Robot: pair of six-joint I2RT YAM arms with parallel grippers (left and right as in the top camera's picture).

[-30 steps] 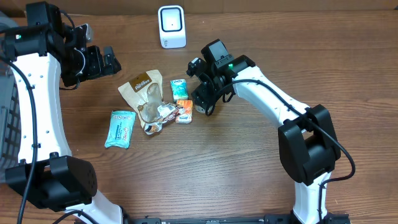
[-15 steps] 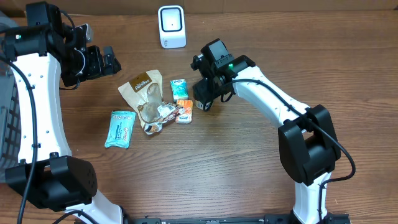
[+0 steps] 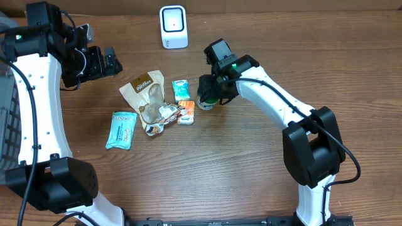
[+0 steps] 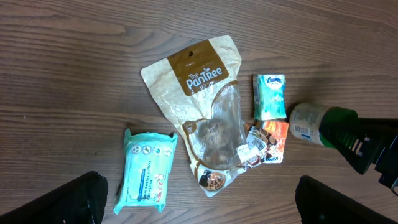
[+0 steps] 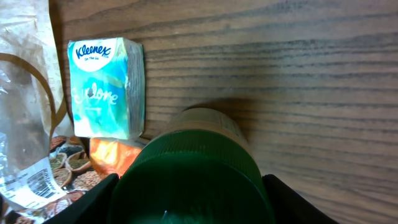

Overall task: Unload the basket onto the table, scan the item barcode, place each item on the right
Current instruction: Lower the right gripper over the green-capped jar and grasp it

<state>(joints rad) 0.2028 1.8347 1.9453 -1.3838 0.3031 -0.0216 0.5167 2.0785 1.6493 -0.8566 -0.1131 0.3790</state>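
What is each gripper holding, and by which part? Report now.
Right gripper: the bottle, clasped by its green cap, a finger on either side. Left gripper: open, nothing held.

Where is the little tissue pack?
Find the big tan PanTree pouch in the middle of the wooden table. The Kleenex tissue pack lies between it and the green-capped bottle. It's the small teal-and-white one, unlike the orange packet beside it.

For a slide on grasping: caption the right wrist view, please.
Right gripper clamps a green-capped bottle standing beside a Kleenex pack on the wooden table.
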